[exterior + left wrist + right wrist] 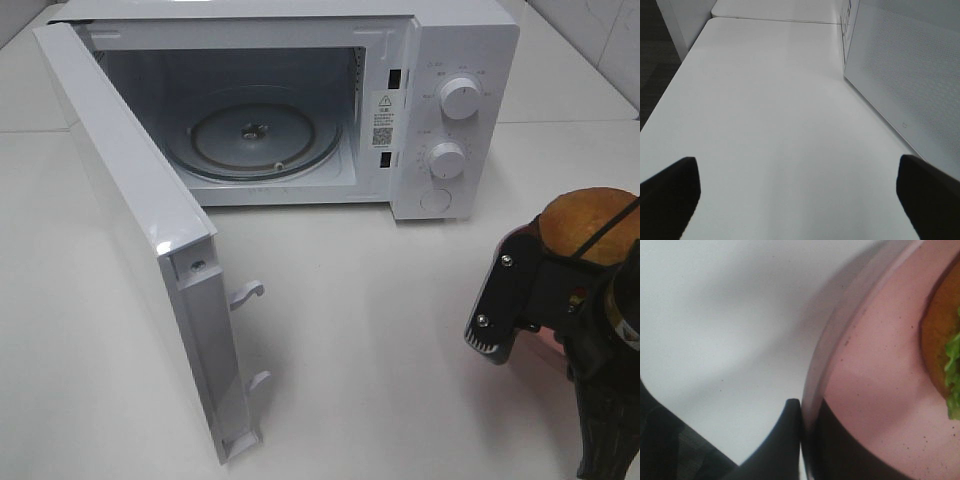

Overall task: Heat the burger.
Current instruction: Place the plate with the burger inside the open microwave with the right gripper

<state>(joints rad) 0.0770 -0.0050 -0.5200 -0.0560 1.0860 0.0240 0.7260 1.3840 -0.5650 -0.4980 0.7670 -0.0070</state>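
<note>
A microwave (pixel 460 60) is set far on the table (pixel 350 330), its door (pixel 130 200) swung out to the near left. The burger (pixel 590 225) sits near right on a pink dish (pixel 875 365), dome up (round, no long axis), the rim pinched by the right gripper (pixel 807 409). The left gripper (pixel 797 185) is seen with fingers spread.

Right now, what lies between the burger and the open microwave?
Only bare white table separates the burger from the microwave; the exterior high view shows it.
</note>
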